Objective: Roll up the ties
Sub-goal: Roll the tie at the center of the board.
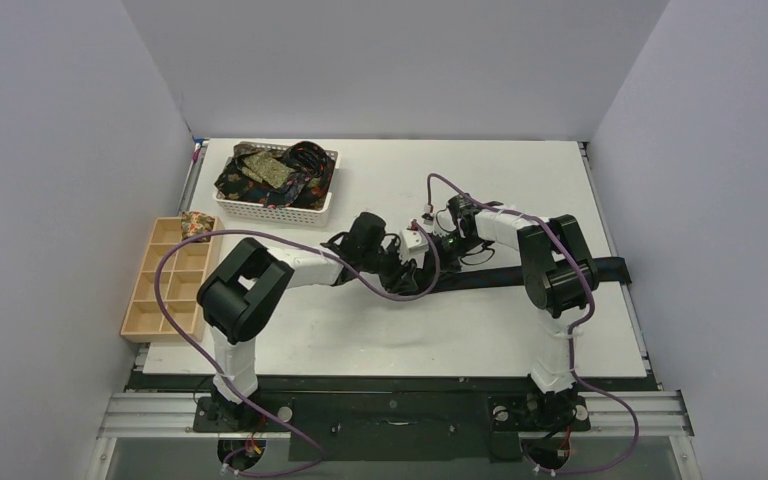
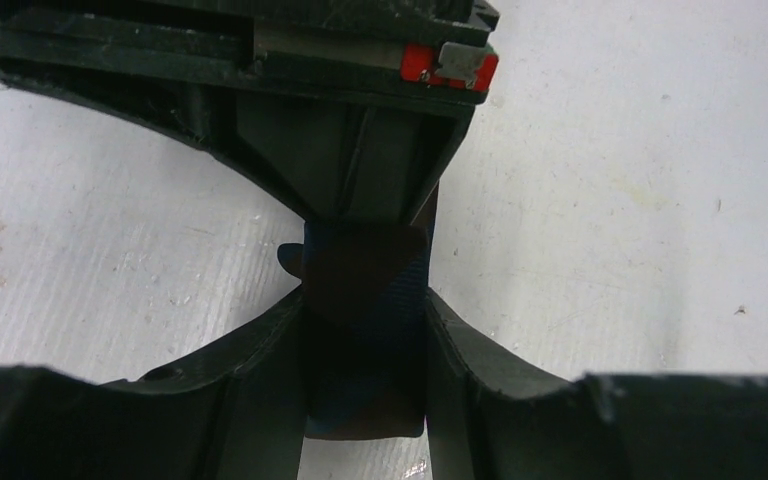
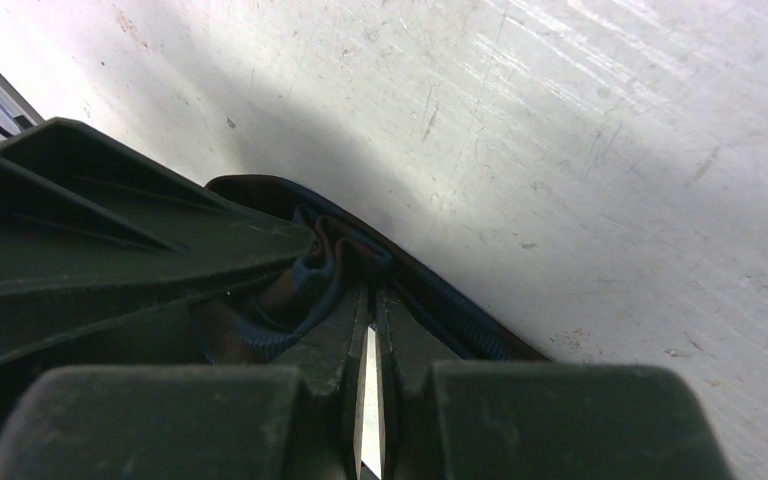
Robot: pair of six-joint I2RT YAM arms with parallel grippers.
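left fingers [image 2: 260, 375]: closed on the two edges of the black tie [image 2: 362, 340]; the gap between them is filled by the band, bottom centre of the left wrist frame.
left gripper [image 2: 365, 300]: the tie is judged to be held across its width, not merely flanked.
right fingers [image 3: 332, 345]: pressed together; only a thin slit is left between them.
right gripper [image 3: 368, 300]: fabric is bunched in a fold at the tips, centre of the right wrist frame; whether it is nipped or only touched cannot be told.
gripper spacing: the two are set nose to nose, near the centre of the top frame; the right one is seen at the top of the left wrist frame, its finger set on the tie.
tie run: from the grippers the band is laid flat across the table [image 1: 380, 340] to the right edge of the tabletop in the top frame; most of the length is unrolled.
finished roll: one rolled tie [image 1: 197, 225] is seen in the top compartment of the tray [image 1: 145, 318], left of frame.
stock: more ties [image 1: 270, 175] are piled in the basket [image 1: 270, 213], upper left.
step: the start of the roll on this tie is judged to be in hand; the end is folded, and few turns, if any, are made.
next move: the folded end is to be turned over itself toward the long tail; a light side grip is called for so fabric can be fed, plus tension so the roll is wound tight and straight.
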